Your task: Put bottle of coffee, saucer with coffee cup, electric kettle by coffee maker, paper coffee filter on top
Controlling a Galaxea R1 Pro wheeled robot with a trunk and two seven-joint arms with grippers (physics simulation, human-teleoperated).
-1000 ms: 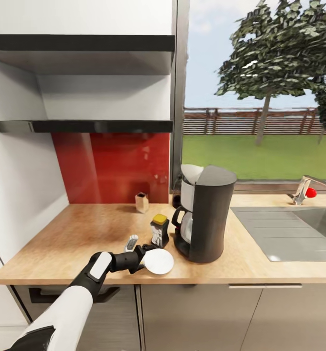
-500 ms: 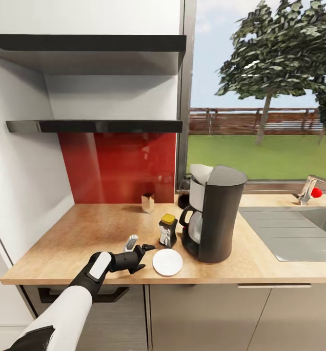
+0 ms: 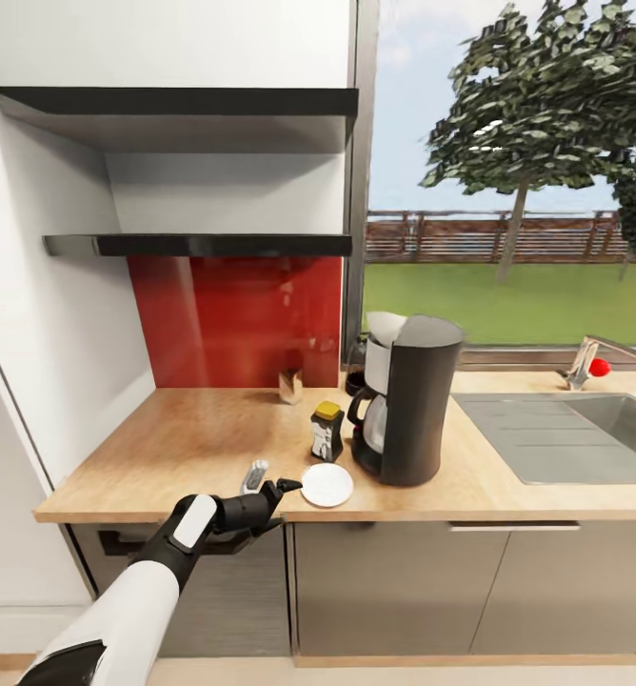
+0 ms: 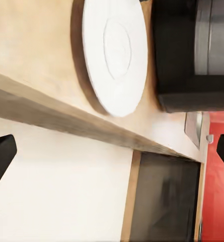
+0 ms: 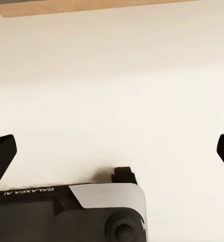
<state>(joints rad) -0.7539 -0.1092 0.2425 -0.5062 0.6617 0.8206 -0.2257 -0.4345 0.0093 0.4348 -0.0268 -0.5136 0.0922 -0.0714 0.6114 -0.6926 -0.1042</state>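
Note:
The dark grey coffee maker stands on the kitchen countertop, and a white paper coffee filter rests on its top. To its left is the bottle of coffee with a yellow lid. The white saucer lies flat by the front edge, with nothing on it. My left gripper is open just left of the saucer and apart from it, level with the counter's front edge. Its wrist view shows the saucer and the coffee maker's base. A dark rounded thing, perhaps the electric kettle, peeks out behind the coffee maker. My right gripper is open over pale floor.
The small pale piece just behind my left gripper is part of my arm. A small tan box sits against the red backsplash. The black kitchen shelf is bare. A sink and tap take the counter's right side. Grey cabinet fronts lie below.
A second ago my left gripper was at the saucer's rim; it has since let go and drawn back to the counter's edge. The camera has pulled back, so the counter looks smaller.

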